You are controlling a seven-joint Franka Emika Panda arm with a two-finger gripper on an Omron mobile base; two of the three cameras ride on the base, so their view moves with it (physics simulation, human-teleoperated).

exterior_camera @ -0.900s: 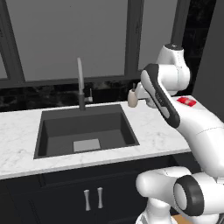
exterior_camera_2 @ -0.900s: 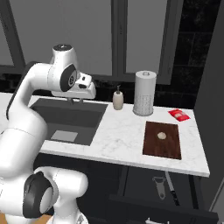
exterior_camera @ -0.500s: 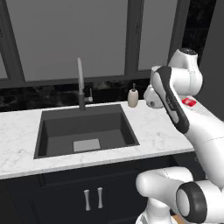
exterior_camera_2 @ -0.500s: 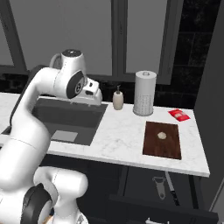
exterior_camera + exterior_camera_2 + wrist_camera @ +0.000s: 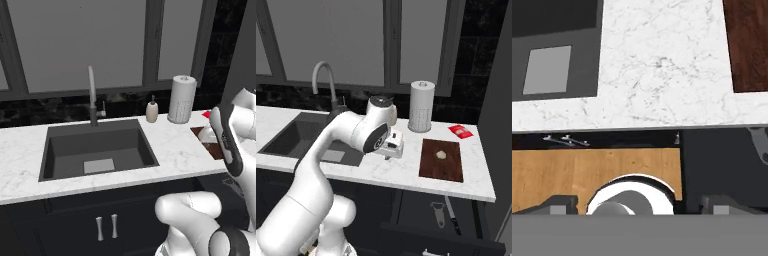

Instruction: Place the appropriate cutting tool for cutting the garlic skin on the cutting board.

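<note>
The dark reddish-brown cutting board (image 5: pixel 442 165) lies on the counter's right end, with the small pale garlic (image 5: pixel 441 155) on its far half. In the open drawer (image 5: pixel 421 210) below it lie a peeler-shaped tool (image 5: pixel 438 214) and a slim dark-handled knife (image 5: pixel 452 218). My gripper (image 5: pixel 390 156) hangs over the marble between the sink and the board, pointing down, open and holding nothing. In the hand view the fingertips (image 5: pixel 560 203) stand far apart at the bottom, either side of the gripper (image 5: pixel 639 204), and the cutting board (image 5: pixel 747 45) fills the upper right corner.
The sink (image 5: pixel 301 135) with its faucet (image 5: pixel 326 80) is left of the gripper. A paper-towel roll (image 5: pixel 421 106) and a small red flat item (image 5: pixel 461 131) stand behind the board. A soap bottle (image 5: pixel 152 111) sits beside the roll. The counter's front edge (image 5: pixel 637 122) lies just below the gripper.
The arm has swung right from beside the sink and come down over the counter near the board. Its jaws have gone from partly closed to wide apart.
</note>
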